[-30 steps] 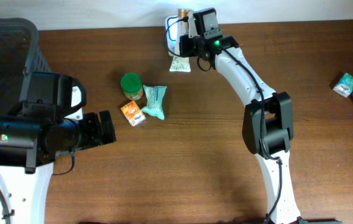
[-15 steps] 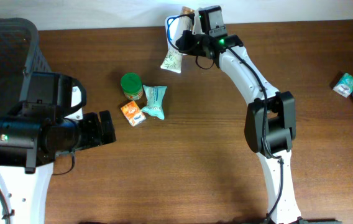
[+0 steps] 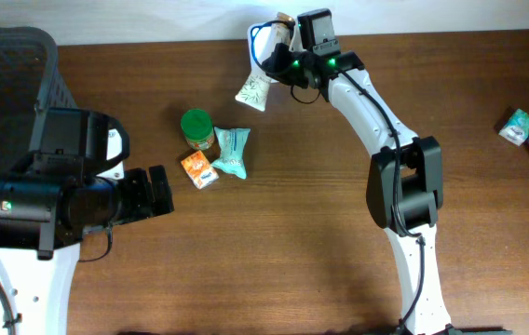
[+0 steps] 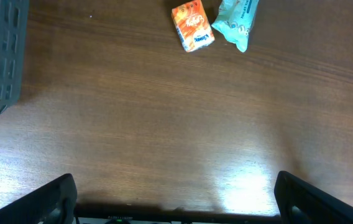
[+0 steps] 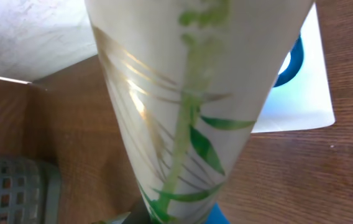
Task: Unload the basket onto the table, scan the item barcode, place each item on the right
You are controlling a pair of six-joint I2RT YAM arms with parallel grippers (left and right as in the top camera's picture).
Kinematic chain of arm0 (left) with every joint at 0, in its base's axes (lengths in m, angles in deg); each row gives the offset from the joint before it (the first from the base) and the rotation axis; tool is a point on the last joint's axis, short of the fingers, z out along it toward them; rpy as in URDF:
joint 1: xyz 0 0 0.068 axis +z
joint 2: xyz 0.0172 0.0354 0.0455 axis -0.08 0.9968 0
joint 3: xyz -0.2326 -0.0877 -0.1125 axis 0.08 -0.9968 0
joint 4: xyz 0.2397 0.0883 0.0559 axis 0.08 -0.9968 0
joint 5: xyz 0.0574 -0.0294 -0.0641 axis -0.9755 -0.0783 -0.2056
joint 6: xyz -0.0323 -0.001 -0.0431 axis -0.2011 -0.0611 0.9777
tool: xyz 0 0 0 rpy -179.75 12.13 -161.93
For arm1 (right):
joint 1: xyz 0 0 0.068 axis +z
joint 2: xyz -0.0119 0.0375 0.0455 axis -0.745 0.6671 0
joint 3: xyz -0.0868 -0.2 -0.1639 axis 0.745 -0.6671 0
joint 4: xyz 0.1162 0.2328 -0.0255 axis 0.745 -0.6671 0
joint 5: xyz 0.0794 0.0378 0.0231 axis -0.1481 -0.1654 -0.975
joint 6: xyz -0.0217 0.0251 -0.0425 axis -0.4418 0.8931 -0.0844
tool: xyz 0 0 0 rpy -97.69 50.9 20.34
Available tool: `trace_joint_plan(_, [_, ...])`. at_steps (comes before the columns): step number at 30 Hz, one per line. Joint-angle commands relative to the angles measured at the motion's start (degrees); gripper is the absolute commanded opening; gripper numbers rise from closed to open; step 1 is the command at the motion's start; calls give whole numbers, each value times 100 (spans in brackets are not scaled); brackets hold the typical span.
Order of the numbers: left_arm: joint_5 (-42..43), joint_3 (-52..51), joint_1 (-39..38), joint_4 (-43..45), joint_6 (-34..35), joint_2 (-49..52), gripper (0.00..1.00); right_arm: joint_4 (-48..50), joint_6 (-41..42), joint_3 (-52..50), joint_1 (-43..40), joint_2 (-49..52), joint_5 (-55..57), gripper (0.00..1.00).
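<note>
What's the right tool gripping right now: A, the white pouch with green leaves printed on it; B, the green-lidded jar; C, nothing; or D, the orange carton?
A: the right tool is shut on the white leaf-print pouch, while the orange carton and green-lidded jar lie well away from it.

Overhead: fixed, looks straight down on the whole table [image 3: 292, 233] from far off.
Left wrist: angled down over bare wood, mid height. The orange carton [image 4: 192, 26] and teal packet [image 4: 238, 22] sit at its top edge; overhead shows both too.
Right wrist: very close. The leaf-printed pouch [image 5: 189, 93] fills the frame, and overhead shares it.
</note>
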Motion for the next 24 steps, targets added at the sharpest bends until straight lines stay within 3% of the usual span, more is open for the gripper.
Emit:
trace_joint_plan(1, [-42, 20, 9, 7, -48, -55, 99, 37, 70, 166, 33, -39, -186, 4])
trace_joint_plan(9, [-39, 20, 9, 7, -48, -55, 99, -114, -271, 166, 70, 216, -188, 4])
trace_joint_plan(13, [-39, 20, 9, 7, -48, -55, 99, -184, -1204, 181, 28, 28, -199, 4])
trace_joint_plan(20, [-42, 20, 9, 7, -48, -55, 99, -485, -1231, 280, -131, -240, -291, 4])
trace_joint_plan(24, [-42, 20, 9, 7, -48, -55, 99, -811, -1228, 282, -669, -831, -264, 4])
